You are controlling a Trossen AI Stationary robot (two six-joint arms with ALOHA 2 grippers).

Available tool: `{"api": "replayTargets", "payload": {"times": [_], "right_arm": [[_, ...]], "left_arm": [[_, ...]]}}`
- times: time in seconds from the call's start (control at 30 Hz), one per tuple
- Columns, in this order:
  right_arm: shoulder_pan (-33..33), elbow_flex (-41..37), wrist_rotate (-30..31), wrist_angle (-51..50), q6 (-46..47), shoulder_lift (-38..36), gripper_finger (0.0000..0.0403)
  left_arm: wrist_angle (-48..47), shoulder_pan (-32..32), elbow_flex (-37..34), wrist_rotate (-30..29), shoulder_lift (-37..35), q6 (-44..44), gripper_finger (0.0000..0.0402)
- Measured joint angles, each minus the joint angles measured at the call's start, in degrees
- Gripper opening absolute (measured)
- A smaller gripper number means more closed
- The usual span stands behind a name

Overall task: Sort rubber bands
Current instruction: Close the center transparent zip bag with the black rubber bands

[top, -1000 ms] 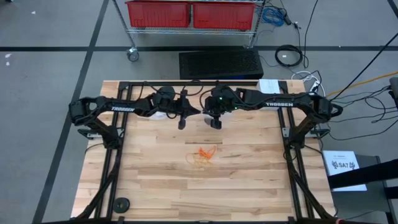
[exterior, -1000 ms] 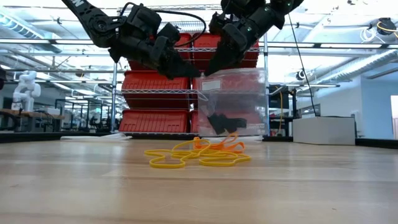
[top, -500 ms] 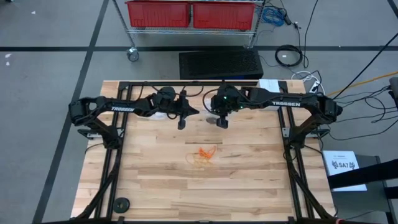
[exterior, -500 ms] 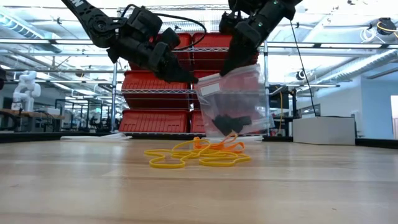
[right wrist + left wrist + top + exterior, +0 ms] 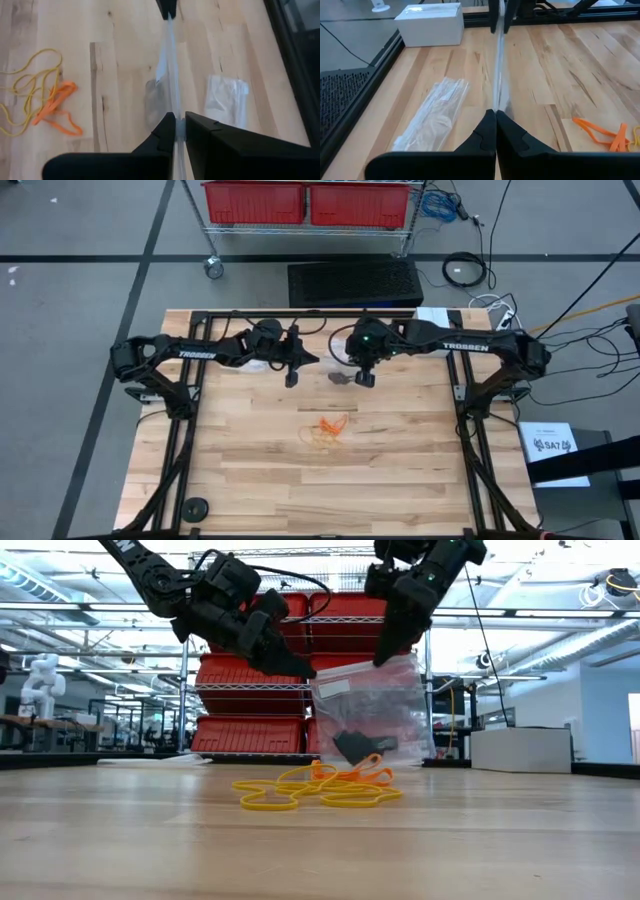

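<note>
I'm seeing both grippers, left (image 5: 300, 668) and right (image 5: 385, 655), pinching a clear bag (image 5: 375, 710) (black pieces inside) above the table (image 5: 400, 460); rubber bands (image 5: 327, 428) are lying just before it

Two clear bags (image 5: 372, 705), two arms, and one tangled rubber-band pile (image 5: 318, 787).

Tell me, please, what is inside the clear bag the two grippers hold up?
The clear bag, pinched by the left gripper and right gripper, holds some black rubber bands at its bottom. How many cannot be counted; they overlap.
</note>
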Motion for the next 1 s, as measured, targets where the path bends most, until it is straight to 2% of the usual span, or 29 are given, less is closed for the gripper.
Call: {"api": "replayTargets", "payload": {"times": [0.37,0.73,1.0], "right_arm": [[-0.1,0.0,3.9,-6.8,2.1,-2.8,0.0011],[-0.1,0.1,3.8,-10.4,3.2,-3.2,0.0011],[-0.3,0.1,4.8,-11.4,5.8,-6.6,0.0018]], "left_arm": [[-0.4,0.0,0.0,-0.5,0.0,0.0,0.0000],[-1.3,0.1,0.1,-0.6,0.0,0.0,0.0000],[-0.9,0.1,0.3,-0.7,0.0,0.0,0.0000]]}}
